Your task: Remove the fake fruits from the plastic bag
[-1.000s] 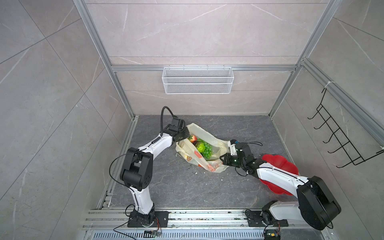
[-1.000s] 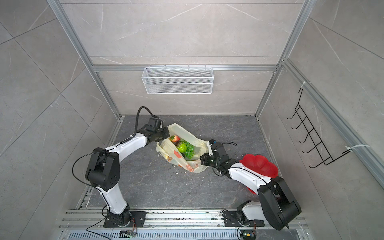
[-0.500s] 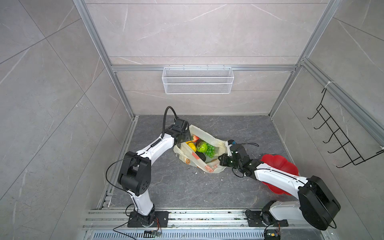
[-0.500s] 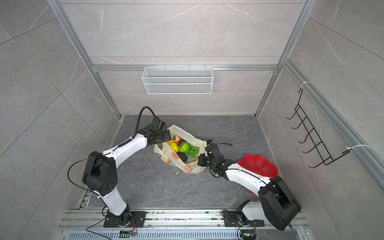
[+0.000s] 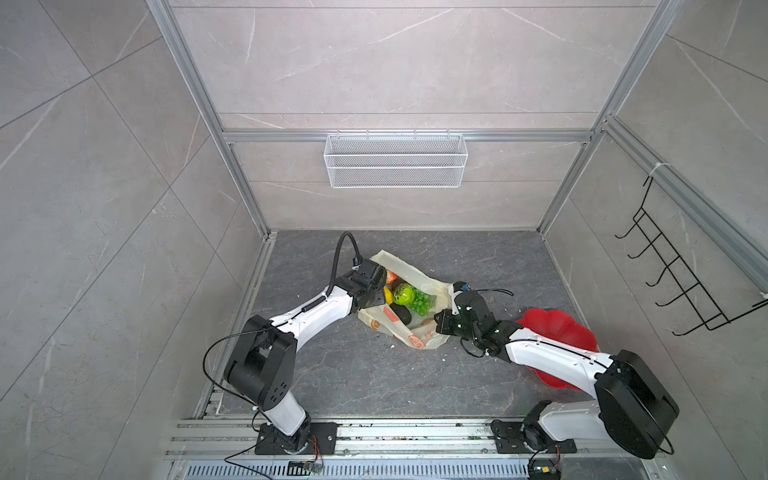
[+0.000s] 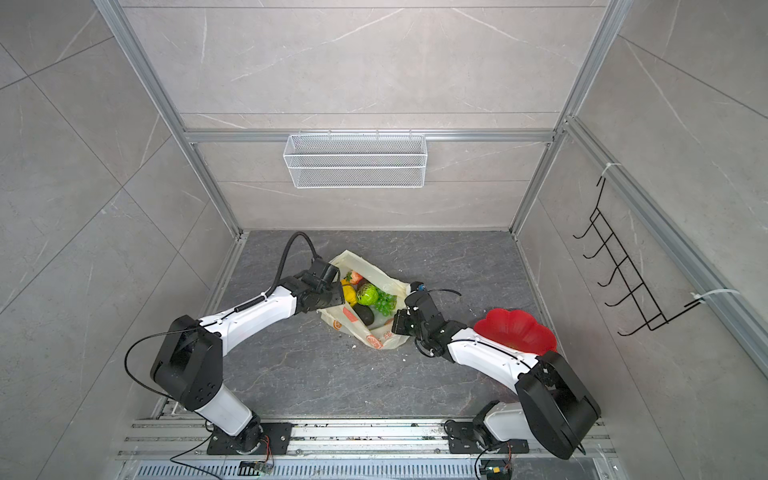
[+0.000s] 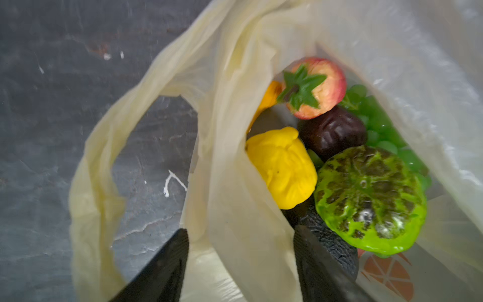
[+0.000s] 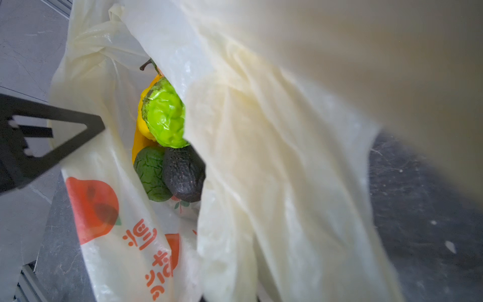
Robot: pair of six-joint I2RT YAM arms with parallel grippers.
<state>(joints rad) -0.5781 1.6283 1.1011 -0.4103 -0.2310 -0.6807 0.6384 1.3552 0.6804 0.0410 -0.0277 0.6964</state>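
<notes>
Plate [image 5: 555,330]: red, on the floor [image 5: 353,374] at the right, partly under the right arm, well apart from the bag. It lies where it lay a second ago.

Right gripper [image 5: 439,323]: closed tight at the bag's near right rim. Its fingertips are hidden under film in the wrist view, where the film gathers toward them and drapes close over the lens. It has moved slightly left since a second ago.

Bag [image 5: 415,338] [image 8: 261,183]: on the floor mid-scene between the two grippers, with the orange prints on the near side. The mouth gapes wider than a second ago.

Fruits [image 5: 403,294]: all inside the bag.
- The left wrist view shows the strawberry [image 7: 318,89], yellow ball [image 7: 282,167], bumpy green fruit [image 7: 371,196], a dark brown fruit [image 7: 332,133] and grapes [image 7: 379,123].
- The right wrist view shows two avocados [image 8: 183,172] side by side.
- A second ago the top views showed mainly the strawberry and the green fruits. Now the yellow ball and an avocado show too.

Left gripper [image 7: 240,230] [image 5: 380,293]: at the mouth's far left rim.
- Its fingers [image 7: 162,266] stand partway apart, one outside beside the loop handle [image 7: 99,170] and one inside by the fruits.
- A fold of the bag's wall hangs loose between them, not pinched.
- A second ago it was closed and sat farther back.

Basket [image 5: 395,166]: white wire, on the back wall, unchanged.
</notes>
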